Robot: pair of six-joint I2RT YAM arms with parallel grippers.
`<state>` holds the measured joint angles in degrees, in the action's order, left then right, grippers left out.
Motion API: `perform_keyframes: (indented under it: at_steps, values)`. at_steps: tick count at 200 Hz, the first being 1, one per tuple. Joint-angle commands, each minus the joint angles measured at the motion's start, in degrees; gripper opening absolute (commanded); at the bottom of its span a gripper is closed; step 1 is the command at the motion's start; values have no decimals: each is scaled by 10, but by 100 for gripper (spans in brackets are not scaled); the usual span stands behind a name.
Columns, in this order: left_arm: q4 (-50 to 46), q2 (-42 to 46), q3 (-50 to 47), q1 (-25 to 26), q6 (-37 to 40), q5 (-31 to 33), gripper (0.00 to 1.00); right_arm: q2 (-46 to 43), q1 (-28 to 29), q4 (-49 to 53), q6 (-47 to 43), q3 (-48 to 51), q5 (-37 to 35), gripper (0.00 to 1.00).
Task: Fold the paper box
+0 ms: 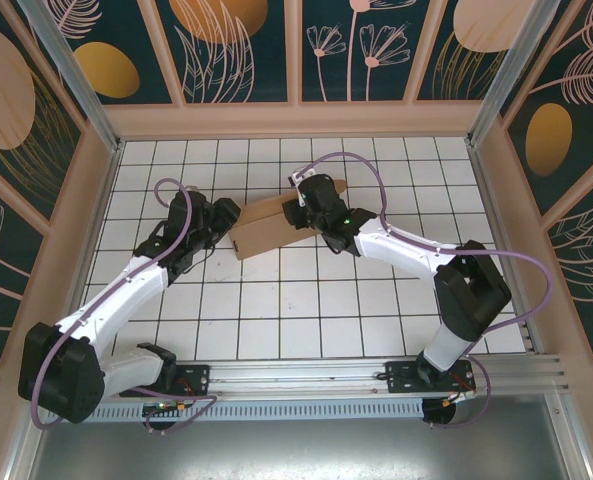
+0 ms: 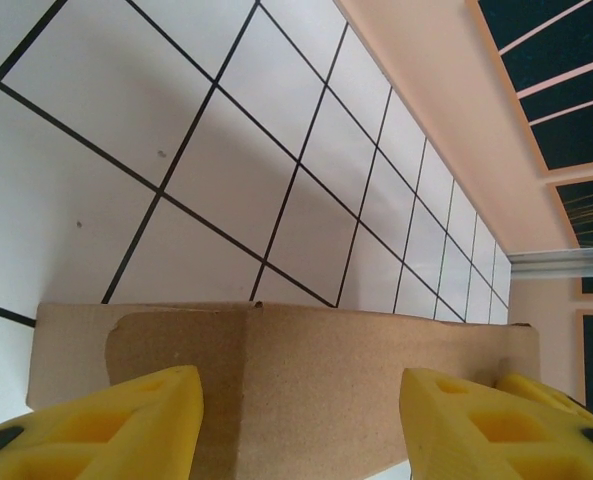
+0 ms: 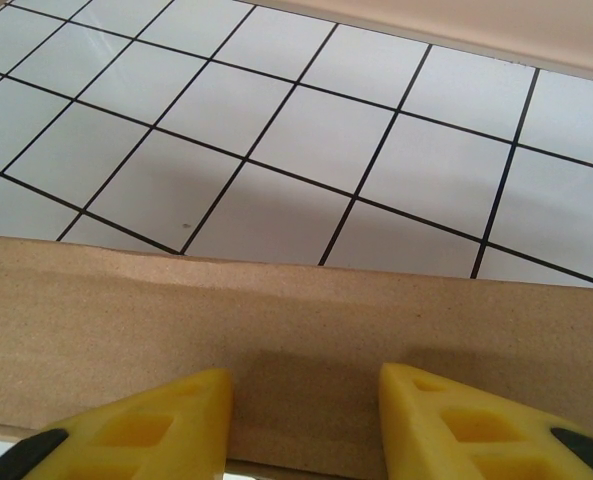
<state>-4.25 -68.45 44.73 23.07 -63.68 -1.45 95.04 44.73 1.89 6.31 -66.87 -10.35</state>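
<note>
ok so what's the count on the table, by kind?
cardboard box: 1
robot arms: 2 (left arm, right arm)
total: 3

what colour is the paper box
The paper box is plain brown, clearest in the right wrist view.
</note>
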Motion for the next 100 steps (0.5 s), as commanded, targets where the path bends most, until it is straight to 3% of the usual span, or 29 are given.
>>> perform_keyframes:
  at_steps: [1,38,100]
  values:
    - [62,-19,-17,-1,-19,-37,55,51,16,139,11,35,80,43]
    - [93,-23,-39,-1,-21,-46,54,52,17,139,10,33,115,43]
    - [-15,-81,45,-1,60,32,52,27,9,195,13,-45,175,44]
